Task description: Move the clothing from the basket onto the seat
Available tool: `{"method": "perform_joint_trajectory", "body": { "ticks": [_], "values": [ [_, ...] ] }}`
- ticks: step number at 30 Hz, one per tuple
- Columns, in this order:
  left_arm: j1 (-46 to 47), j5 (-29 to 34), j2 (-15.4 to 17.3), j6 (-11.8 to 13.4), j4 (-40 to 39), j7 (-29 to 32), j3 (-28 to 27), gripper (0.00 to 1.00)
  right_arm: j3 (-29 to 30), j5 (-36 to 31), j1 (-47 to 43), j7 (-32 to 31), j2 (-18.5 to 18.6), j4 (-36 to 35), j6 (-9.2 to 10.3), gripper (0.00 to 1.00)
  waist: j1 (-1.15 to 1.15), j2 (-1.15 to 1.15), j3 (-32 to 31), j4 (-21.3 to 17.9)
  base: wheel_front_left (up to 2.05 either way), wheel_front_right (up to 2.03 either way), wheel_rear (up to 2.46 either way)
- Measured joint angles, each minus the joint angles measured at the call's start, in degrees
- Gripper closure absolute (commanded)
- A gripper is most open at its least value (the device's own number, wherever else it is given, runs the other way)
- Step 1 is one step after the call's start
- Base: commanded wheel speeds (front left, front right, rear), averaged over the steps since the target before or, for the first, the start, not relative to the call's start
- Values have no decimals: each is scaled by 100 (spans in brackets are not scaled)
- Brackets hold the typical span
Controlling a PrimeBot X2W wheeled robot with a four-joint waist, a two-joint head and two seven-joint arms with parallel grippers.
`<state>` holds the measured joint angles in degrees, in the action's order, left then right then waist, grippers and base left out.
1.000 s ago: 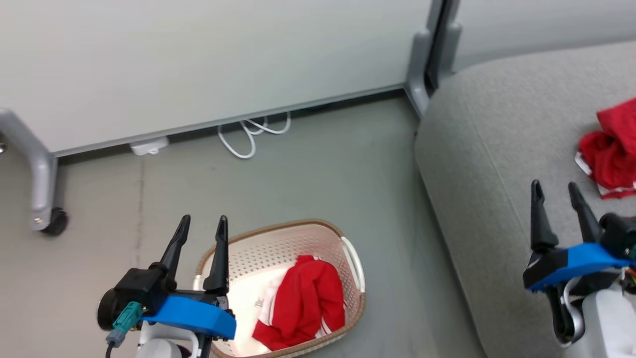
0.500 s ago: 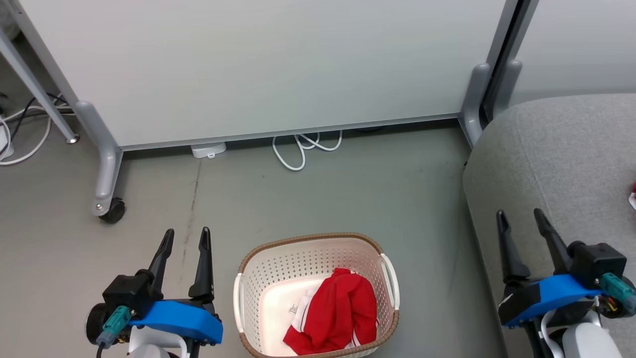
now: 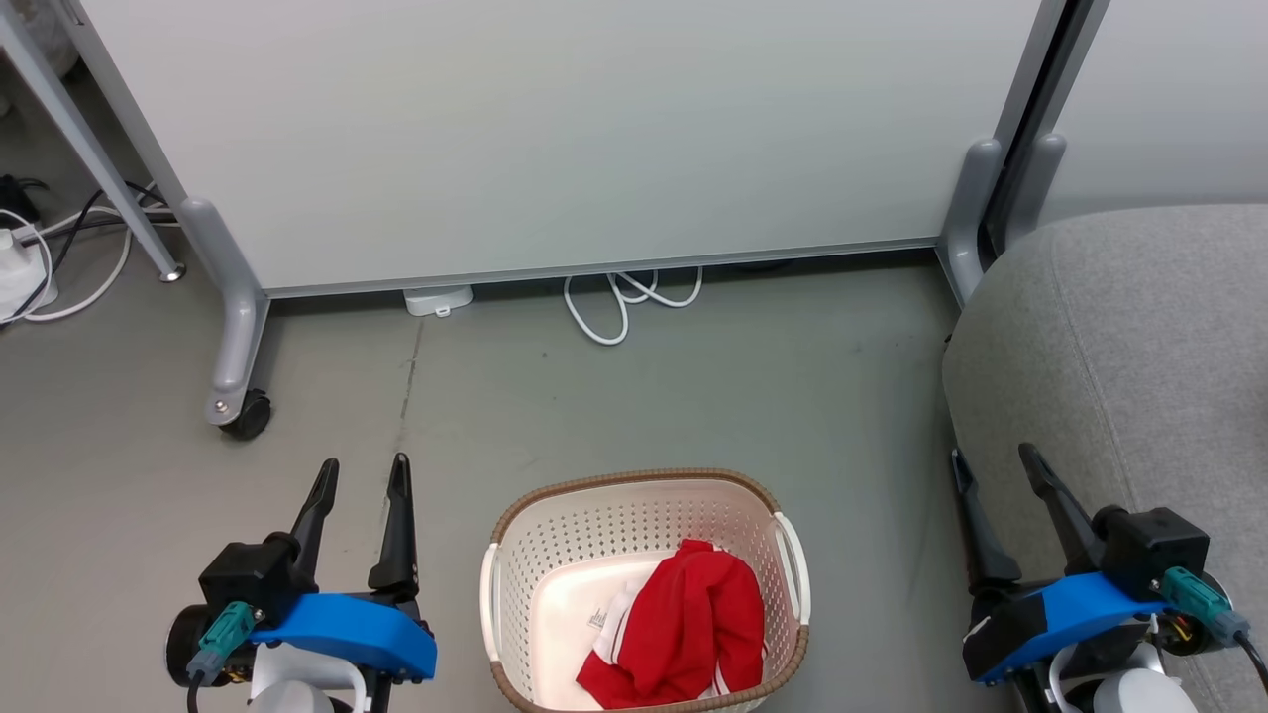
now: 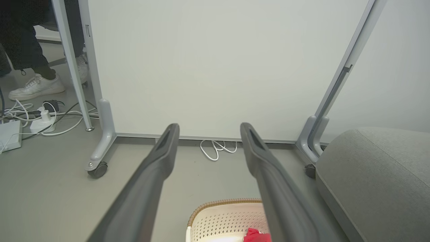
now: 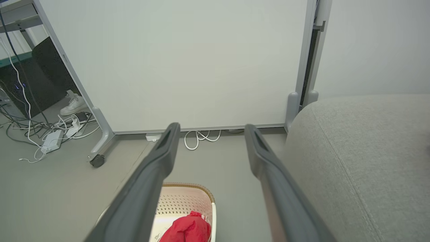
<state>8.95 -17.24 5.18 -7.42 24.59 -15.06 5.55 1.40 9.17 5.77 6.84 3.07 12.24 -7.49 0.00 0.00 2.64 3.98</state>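
Head view: oval cream perforated plastic basket [image 3: 634, 480] w/ brown woven-look rim on smooth grey floor [image 3: 693, 396], near centre. Soft crumpled red clothing [image 3: 693, 634], white stripes, lies in its right half. Rounded grey fabric seat [image 3: 1119, 327] at right, apart from basket. Left gripper [image 3: 365, 461] near left, right gripper [image 3: 993, 454] near right by seat's edge; both parted, empty.

Left wrist view: left gripper [image 4: 209, 126], dark tapered fingers wide, holding nothing; basket rim [image 4: 221, 203] below.

Right wrist view: right gripper [image 5: 212, 126] wide, empty; seam line across seat [image 5: 362, 151]; clothing [image 5: 186, 228] in basket.
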Motion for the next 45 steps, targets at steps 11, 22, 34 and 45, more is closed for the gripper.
{"method": "perform_joint_trajectory", "body": {
  "ticks": [11,22,34,45],
  "values": [
    [-7,-19,0,0,23,0,-35,0,31,0,-3,-16,-8,-71,0,0,0,0,16,19,0,0,0],
    [-25,9,-24,0,-44,0,33,0,38,44,7,-29,-11,-203,0,0,0,0,217,-87,0,0,0],
    [436,-19,81,0,69,0,347,0,-193,107,544,40,-13,-369,0,0,1,0,1067,-386,0,0,0],
    [1354,-144,449,0,605,0,915,0,-690,381,1343,420,-12,-276,0,0,1,0,2265,-1029,0,0,0]
  ]
}}
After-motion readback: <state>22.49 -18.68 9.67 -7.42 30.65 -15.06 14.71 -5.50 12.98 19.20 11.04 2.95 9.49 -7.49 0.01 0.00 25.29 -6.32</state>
